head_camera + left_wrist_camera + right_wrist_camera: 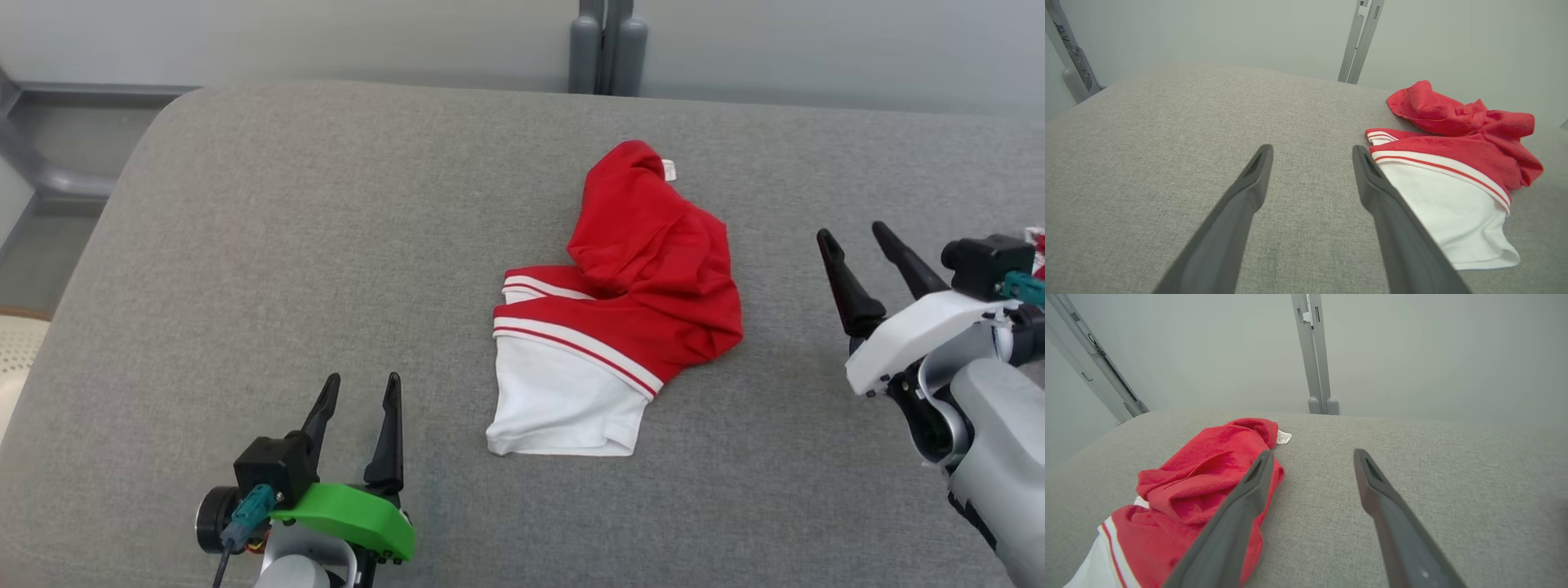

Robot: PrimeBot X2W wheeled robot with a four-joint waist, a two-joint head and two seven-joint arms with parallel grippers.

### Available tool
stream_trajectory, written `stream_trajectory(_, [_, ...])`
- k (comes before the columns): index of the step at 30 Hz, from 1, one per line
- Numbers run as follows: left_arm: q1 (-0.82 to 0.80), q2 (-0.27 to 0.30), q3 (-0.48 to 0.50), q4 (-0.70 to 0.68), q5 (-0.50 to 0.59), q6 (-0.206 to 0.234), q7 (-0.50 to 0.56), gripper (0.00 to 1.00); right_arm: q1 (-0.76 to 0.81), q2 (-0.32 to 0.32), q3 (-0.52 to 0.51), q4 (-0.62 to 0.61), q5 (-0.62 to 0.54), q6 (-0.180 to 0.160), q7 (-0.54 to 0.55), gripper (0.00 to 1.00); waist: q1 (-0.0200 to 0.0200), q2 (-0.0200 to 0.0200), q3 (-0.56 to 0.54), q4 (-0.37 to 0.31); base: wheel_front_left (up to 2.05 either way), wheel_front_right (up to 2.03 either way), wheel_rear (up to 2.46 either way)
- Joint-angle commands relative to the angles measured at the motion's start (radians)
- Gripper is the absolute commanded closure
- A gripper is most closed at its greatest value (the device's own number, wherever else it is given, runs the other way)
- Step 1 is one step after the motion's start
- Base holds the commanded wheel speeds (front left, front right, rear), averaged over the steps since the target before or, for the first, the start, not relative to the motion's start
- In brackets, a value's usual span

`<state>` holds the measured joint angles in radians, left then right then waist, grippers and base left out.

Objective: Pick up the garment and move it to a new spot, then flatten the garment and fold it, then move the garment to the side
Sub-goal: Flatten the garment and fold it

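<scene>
The crumpled red-and-white cloth garment (616,310) lies bunched on the grey fabric bench (245,245) — right of the left gripper (363,377), left of the right gripper (852,230), touching neither. Both grippers are wide and empty. Flattening looks next — each must pinch an edge and spread it.

A wide grey fabric-covered table (245,286) with a rounded far-left corner carries one crumpled red-and-white cloth garment (629,327), bunched near its middle, white part nearest.
</scene>
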<state>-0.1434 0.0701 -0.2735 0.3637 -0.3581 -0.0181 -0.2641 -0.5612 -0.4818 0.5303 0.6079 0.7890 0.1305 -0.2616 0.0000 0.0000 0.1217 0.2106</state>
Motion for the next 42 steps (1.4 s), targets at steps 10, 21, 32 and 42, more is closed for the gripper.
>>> stream_trajectory(10, [-0.018,-0.006,-0.002,0.009,0.003,-0.009,0.000,0.00,-0.046,0.050,-0.005,-0.042,0.036,0.000,0.119,0.00,0.0000,0.0000,-0.004,0.029,0.00,0.00,0.00])
stream_trajectory(21, [-0.037,-0.017,-0.012,0.014,-0.021,-0.011,0.000,0.00,-0.204,0.059,0.094,0.138,0.165,0.000,0.402,0.00,0.0000,0.0000,0.046,0.142,0.00,0.00,0.00])
stream_trajectory(32, [-0.031,-0.019,-0.005,0.009,-0.035,-0.001,0.000,0.00,-0.233,0.054,0.171,0.186,0.208,0.000,0.426,0.78,0.0000,0.0000,0.059,0.166,0.00,0.00,0.00])
stream_trajectory(42, [-0.034,-0.019,0.000,0.017,-0.018,-0.003,0.000,0.00,-0.246,0.036,0.196,0.164,0.222,0.000,0.264,1.00,0.0000,0.0000,0.040,0.120,0.00,0.00,0.00])
